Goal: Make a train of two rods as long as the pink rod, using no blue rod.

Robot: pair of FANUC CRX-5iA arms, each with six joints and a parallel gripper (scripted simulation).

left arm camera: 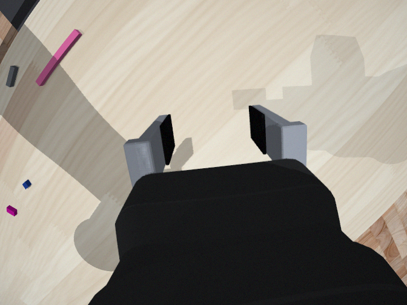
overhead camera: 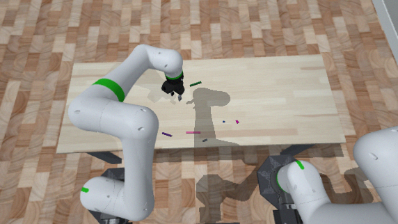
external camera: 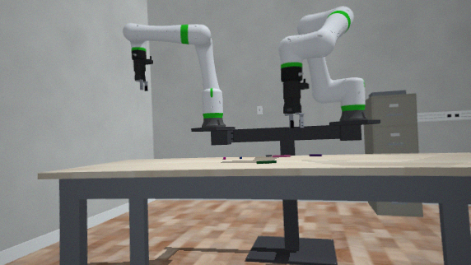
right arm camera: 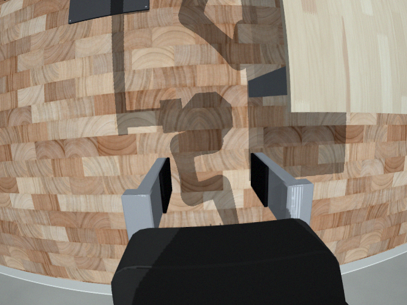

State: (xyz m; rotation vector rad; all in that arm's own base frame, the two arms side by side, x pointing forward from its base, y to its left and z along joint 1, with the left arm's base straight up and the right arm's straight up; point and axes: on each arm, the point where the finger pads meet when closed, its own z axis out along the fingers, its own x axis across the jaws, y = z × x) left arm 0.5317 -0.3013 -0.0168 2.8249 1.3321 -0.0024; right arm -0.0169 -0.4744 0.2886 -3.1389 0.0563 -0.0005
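Note:
The pink rod (overhead camera: pixel 193 132) (external camera: pixel 282 155) (left arm camera: pixel 58 58) lies flat near the table's front edge in the top view. The purple rod (overhead camera: pixel 167 134) (external camera: pixel 315 155) lies left of it, slightly turned. The grey rod (overhead camera: pixel 204 140) (left arm camera: pixel 12 75) lies just right of and in front of the pink rod, apart from it. The green rod (overhead camera: pixel 195 84) (external camera: pixel 266 162) lies alone further back. The magenta rod (overhead camera: pixel 237 122) (external camera: pixel 224 158) (left arm camera: pixel 11 210) lies to the right. My left gripper (left arm camera: pixel 211 126) (external camera: pixel 296 121) is open and empty, high above the table. My right gripper (right arm camera: pixel 211 172) (external camera: pixel 143 86) is open and empty, beyond the table's side.
The small blue rod (overhead camera: pixel 223 122) (external camera: pixel 240 157) (left arm camera: pixel 26 184) lies close to the magenta one. The wooden table (overhead camera: pixel 278 80) (external camera: pixel 123 169) carries all the rods. The left arm reaches over the table's left part in the top view. The right arm stands off the table.

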